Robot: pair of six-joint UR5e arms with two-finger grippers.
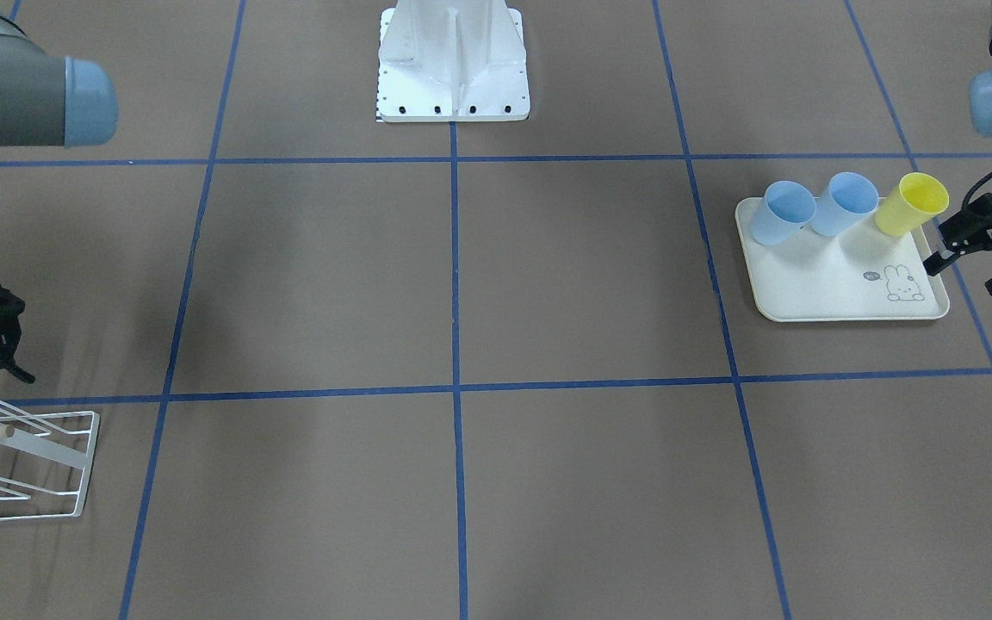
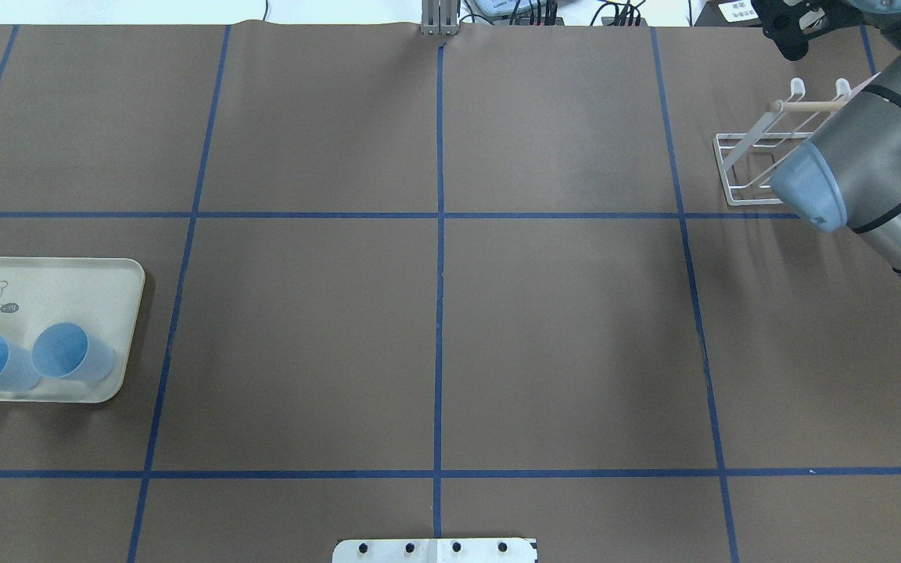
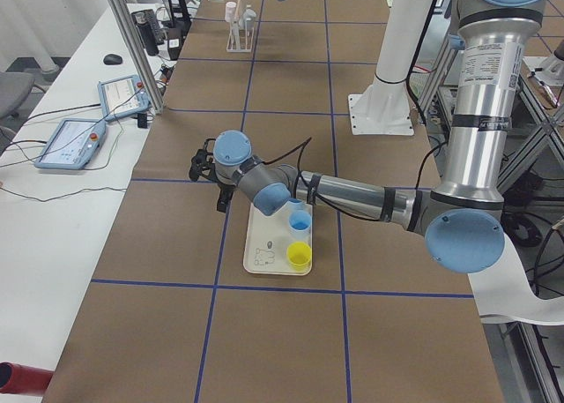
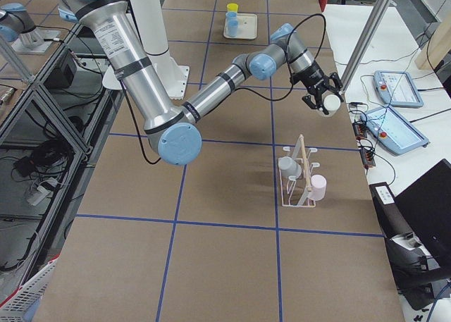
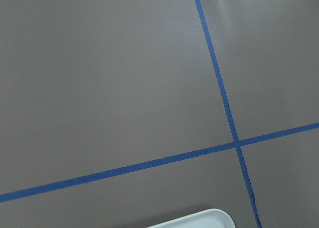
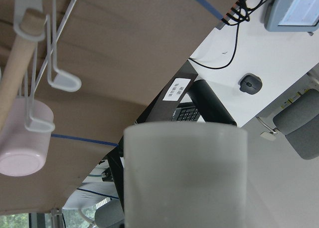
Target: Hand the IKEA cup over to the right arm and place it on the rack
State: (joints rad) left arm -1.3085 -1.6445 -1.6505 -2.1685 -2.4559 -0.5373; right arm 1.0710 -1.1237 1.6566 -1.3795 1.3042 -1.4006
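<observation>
White cup [image 6: 184,178] held near the rack [image 4: 299,175]
Right gripper [image 4: 324,102] pinches the cup in the air, apart from the rack; left gripper [image 1: 970,271] hangs spread and empty beside the tray [image 1: 815,288].

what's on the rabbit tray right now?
Three upright cups along the robot-side edge of the tray: blue cup, second blue cup, yellow cup. In the left side view the left arm covers one blue cup.

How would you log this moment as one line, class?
right gripper: shut on white cup, clear of rack | left gripper: open, empty, beside tray | rack: holds pink cup
</observation>
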